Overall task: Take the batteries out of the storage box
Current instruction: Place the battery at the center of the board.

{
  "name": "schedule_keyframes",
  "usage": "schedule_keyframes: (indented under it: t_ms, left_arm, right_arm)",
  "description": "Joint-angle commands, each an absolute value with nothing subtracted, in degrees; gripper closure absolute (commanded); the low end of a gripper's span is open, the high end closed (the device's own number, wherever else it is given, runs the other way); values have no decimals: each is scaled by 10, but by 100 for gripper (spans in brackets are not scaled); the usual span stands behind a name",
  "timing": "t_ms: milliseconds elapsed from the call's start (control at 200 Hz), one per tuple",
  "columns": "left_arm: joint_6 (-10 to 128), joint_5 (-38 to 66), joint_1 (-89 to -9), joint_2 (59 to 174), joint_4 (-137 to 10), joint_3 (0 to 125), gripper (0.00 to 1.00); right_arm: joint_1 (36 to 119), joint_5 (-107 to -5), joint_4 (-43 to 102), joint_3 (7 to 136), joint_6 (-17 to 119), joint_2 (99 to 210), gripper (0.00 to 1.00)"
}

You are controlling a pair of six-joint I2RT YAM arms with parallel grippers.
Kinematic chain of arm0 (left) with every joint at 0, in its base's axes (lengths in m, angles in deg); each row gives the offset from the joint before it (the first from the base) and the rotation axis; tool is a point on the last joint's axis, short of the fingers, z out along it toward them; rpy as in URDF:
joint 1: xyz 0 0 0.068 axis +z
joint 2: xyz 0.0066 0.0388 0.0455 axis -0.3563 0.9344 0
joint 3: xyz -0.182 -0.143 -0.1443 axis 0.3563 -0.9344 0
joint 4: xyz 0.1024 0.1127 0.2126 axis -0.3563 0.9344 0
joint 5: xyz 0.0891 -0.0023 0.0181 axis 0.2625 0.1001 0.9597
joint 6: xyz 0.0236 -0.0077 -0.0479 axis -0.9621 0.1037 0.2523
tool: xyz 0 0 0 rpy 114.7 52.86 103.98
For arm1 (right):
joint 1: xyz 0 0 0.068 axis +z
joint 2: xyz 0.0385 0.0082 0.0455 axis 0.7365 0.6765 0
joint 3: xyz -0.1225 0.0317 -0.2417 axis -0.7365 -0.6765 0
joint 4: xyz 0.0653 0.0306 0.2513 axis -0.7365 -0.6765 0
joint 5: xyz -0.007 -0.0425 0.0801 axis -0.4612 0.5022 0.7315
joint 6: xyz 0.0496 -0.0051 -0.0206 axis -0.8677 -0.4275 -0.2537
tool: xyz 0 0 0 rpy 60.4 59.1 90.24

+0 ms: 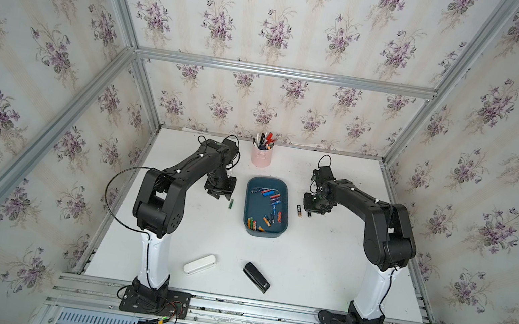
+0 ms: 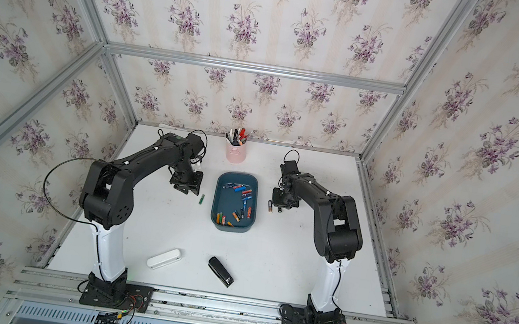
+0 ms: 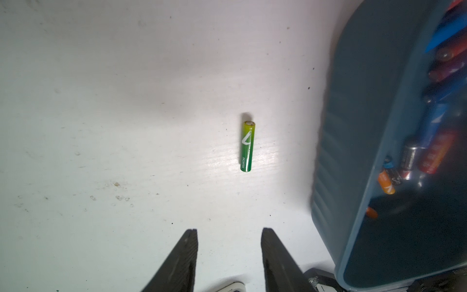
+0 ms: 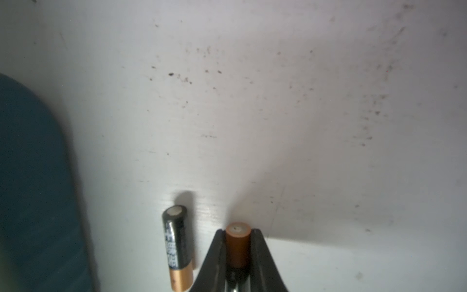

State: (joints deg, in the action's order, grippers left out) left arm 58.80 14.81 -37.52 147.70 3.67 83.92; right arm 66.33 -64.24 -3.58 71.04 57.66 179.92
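Held tight between the closed right fingers [image 4: 264, 255]: a copper-ended cylindrical battery [image 4: 238, 242], only its flat end and a short length showing. Just beside it, flat on the white bench [image 4: 278, 126] and untouched, a black-and-copper battery [image 4: 178, 247], partly cut off in the wrist view. Partly spread and holding nothing, the left fingers [image 3: 275, 257]; ahead of them, well clear, a green cylindrical battery [image 3: 247, 146]. At mid-frame in both top views, between those two loose cells, the shallow dark teal plastic storage box [image 1: 262, 233] with blue, orange and red batteries [image 1: 271, 203] inside, too small to count. Above it a pink pen cup [image 1: 261, 158]; at lower centre a white oblong case [image 1: 200, 264] and a black stapler [image 1: 256, 277].
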Motion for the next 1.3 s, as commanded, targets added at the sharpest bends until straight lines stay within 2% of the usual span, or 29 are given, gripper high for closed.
schedule_keyframes:
  t_ms: [0,350,1299]
  left_arm:
    - [590,154,-375,1479,45,845,54]
    - [590,152,-377,1483,44,849,53]
    - [589,151,-382,1472,46,850,52]
  right_arm:
    - [663,-641,-22,709,582,1803,85]
    - [663,-640,-14,708,580,1803,85]
    - [663,-648,-30,704,582,1791,72]
